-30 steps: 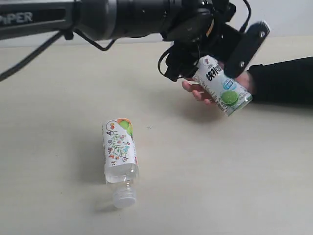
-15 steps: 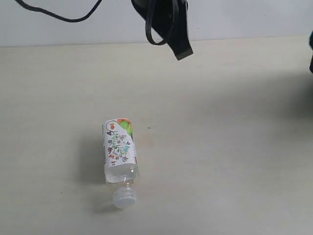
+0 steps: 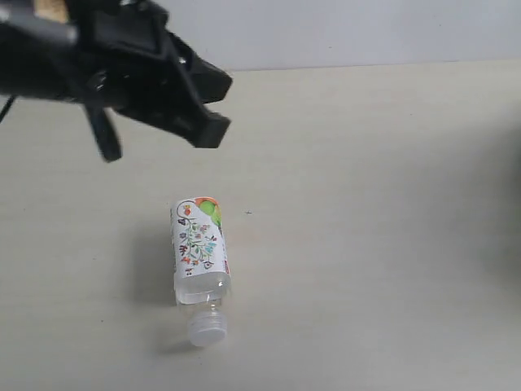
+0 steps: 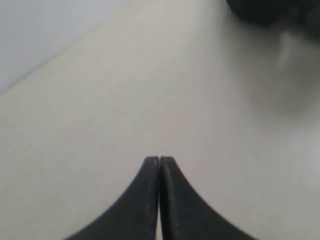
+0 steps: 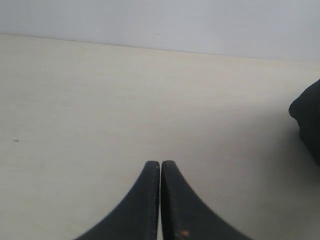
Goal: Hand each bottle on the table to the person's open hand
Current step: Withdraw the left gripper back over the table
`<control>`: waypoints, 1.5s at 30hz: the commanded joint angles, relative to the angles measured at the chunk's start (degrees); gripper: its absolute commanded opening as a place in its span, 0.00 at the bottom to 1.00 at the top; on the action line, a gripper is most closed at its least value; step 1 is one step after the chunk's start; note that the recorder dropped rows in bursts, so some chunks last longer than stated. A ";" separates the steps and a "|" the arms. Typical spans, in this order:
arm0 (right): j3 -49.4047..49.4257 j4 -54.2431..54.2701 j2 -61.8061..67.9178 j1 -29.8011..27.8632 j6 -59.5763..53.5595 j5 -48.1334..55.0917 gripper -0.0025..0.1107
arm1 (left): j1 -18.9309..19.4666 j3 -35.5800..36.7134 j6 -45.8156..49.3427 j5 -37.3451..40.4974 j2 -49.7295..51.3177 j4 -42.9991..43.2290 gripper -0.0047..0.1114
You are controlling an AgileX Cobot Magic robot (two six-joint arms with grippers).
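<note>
We hold our left hand pinched shut and empty at upper left, clear of the surface. Our right hand is likewise shut on nothing. The floral-label bottle lies sideways at lower centre, body exposed for grasping.

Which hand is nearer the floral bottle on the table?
Left. The left hand hovers above and beyond the floral bottle; the right hand is outside the exterior view, with no bottle nearby.
</note>
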 commanded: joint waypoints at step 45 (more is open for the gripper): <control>0.27 -0.59 -0.49 0.01 0.15 -2.13 0.03 | 0.04 52.74 -20.48 -43.53 -43.28 9.92 0.06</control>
